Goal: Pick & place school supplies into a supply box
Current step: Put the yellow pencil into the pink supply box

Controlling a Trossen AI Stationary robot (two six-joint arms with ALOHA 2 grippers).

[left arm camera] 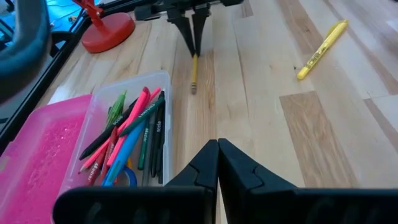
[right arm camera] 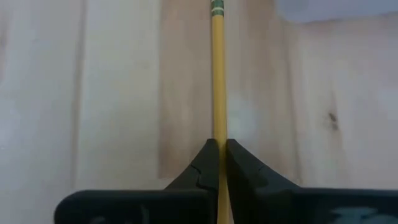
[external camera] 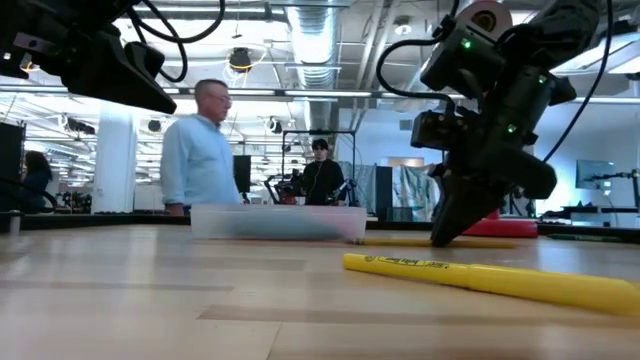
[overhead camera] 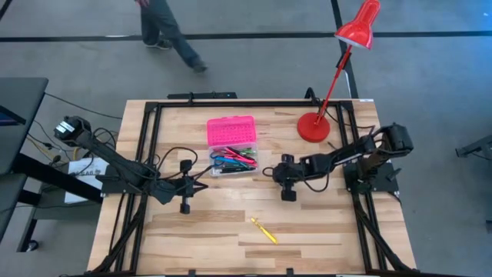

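Observation:
The supply box lies open in the high view, its pink lid (overhead camera: pixel 231 131) flat beyond the clear base (overhead camera: pixel 247 171). The base (left arm camera: pixel 163 81) holds several pens and markers (left arm camera: pixel 134 134) and blue-handled scissors (left arm camera: pixel 127 179). My right gripper (overhead camera: pixel 267 174) stands just right of the base, shut on a yellow pencil (right arm camera: pixel 217 74) whose green ferrule end (right arm camera: pixel 216 7) points at the box. My left gripper (left arm camera: pixel 217 149) is shut on nothing, hovering by the base's near left side (overhead camera: pixel 201 175). A yellow highlighter (overhead camera: pixel 264 229) lies flat on the table nearer the front edge. My right gripper pinches the pencil's shaft (right arm camera: pixel 217 134) between its two fingers (left arm camera: pixel 194 31), some way back from the ferrule end. The fingers come down slanting from the table's right, and the pencil runs between and along them. In the low view the pencil (external camera: pixel 400 241) lies level at the tabletop.
A red desk lamp stands with its base (overhead camera: pixel 314 127) on the far right of the table. Black frame rails (overhead camera: pixel 150 154) run along both sides. Bare wood shows around the highlighter (external camera: pixel 500 278). A person (overhead camera: pixel 165 31) walks beyond the far edge; others (external camera: pixel 200 150) stand in the room.

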